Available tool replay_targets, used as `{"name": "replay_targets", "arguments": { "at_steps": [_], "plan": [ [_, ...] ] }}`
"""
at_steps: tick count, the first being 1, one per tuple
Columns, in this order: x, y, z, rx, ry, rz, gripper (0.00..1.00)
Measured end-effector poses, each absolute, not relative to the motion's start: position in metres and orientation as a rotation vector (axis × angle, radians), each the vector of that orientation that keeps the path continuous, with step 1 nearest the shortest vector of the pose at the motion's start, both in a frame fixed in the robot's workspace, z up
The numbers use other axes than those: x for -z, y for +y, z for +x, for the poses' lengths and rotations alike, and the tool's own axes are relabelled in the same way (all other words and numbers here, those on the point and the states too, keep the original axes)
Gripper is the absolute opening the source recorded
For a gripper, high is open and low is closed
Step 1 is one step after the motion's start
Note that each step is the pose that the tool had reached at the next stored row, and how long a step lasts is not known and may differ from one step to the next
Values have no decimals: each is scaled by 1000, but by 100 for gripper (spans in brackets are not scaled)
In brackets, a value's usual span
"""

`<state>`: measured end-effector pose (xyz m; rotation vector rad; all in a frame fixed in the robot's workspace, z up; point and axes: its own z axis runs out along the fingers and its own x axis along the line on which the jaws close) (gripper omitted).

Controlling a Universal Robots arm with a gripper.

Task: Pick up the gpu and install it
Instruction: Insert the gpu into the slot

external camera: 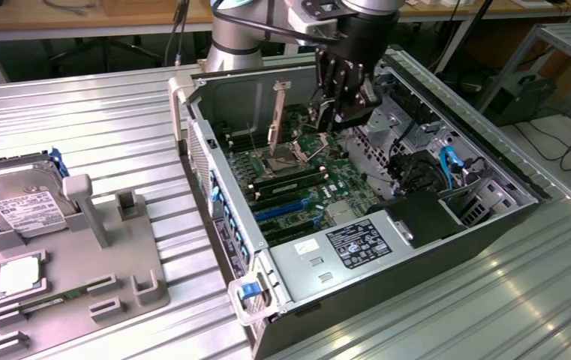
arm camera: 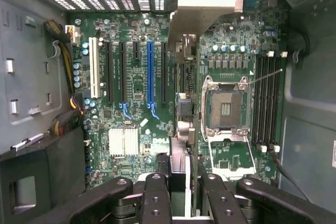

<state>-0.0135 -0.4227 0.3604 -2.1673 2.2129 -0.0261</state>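
Gripper (arm camera: 178, 182) pinching gpu (arm camera: 184, 72) edge-on, hanging over motherboard (arm camera: 131, 103) inside open pc case (external camera: 525, 191).

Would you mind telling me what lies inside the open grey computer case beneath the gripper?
Inside the open grey computer case lies a green motherboard with an empty CPU socket. The black gripper holds a thin dark GPU card, which hangs edge-on over the board beneath it.

Open PC case (external camera: 416, 247) on table (external camera: 95, 105), fixture tray (external camera: 75, 277) at exterior view's left
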Motion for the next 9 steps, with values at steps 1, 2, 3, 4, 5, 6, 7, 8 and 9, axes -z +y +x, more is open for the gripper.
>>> {"name": "replay_targets", "arguments": {
  "at_steps": [1,2,3,4,5,6,7,8,9],
  "plan": [
    [-360,-423,-14,27,2222,-2158,28],
    [-359,-423,-14,26,2226,-2154,28],
    [-359,-423,-14,26,2227,-2153,28],
    [-359,-423,-15,25,2227,-2153,28],
    [-358,-423,-16,24,2227,-2153,28],
    [-358,-423,-17,23,2228,-2154,28],
    [-357,-423,-18,20,2228,-2156,28],
    [-357,-423,-18,18,2225,-2161,28],
    [-356,-423,-18,16,2219,-2169,28]
  ]
}}
